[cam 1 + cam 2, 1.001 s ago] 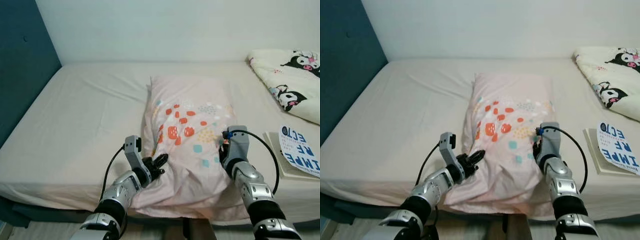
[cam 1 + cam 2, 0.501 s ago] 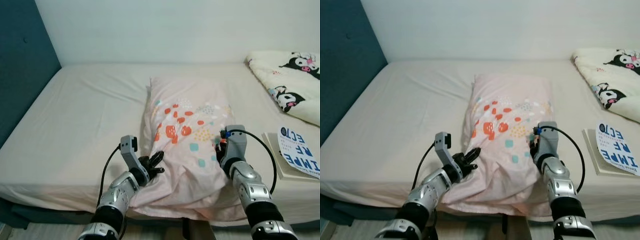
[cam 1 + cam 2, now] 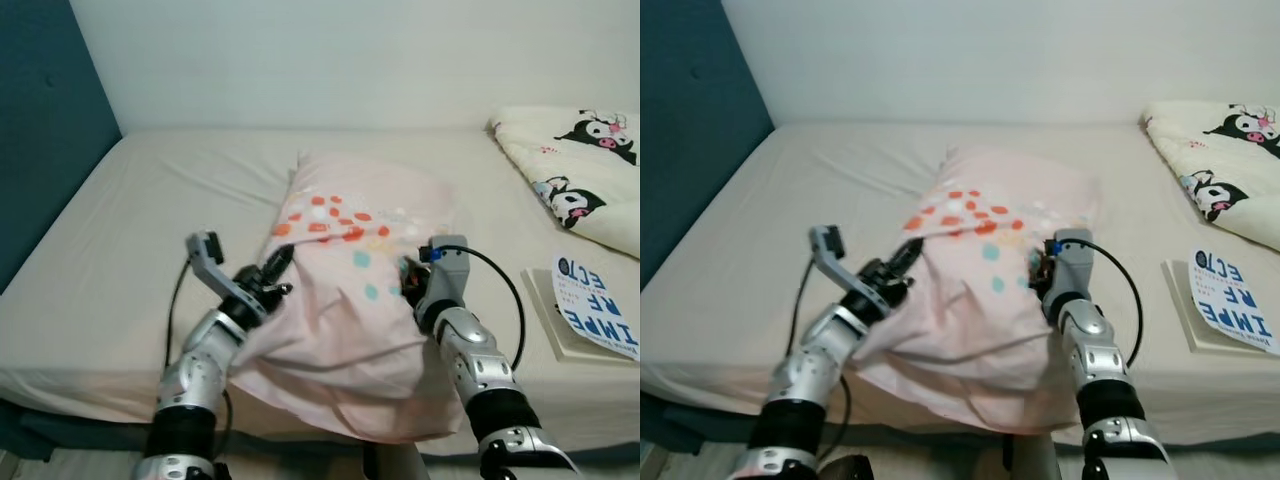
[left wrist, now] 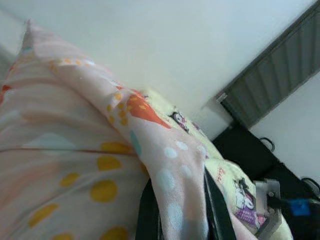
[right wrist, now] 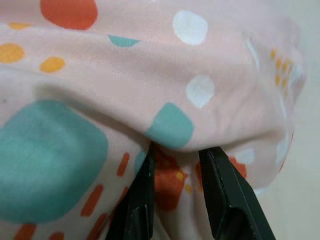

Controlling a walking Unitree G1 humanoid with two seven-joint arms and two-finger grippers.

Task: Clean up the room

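A pale pink pillow (image 3: pixel 345 290) with orange, teal and yellow spots lies lengthwise on the bed, its near end raised off the mattress. My left gripper (image 3: pixel 275 272) is shut on the pillow's left edge, a fold of cloth pinched between the black fingers (image 4: pixel 150 210). My right gripper (image 3: pixel 408 280) is shut on the pillow's right edge, with fabric bunched between its fingers (image 5: pixel 227 195). The far end of the pillow still rests on the sheet.
The bed (image 3: pixel 150 220) has a beige sheet, with a dark blue headboard panel (image 3: pixel 45 130) on the left and a white wall behind. A cream blanket with cartoon figures (image 3: pixel 575 170) lies at the far right. A book with blue lettering (image 3: pixel 595 310) sits near the right edge.
Both grippers have risen and lifted the near end of the pillow off the mattress. The left arm swung up and to the left, and the pillow now bulges between the grippers.
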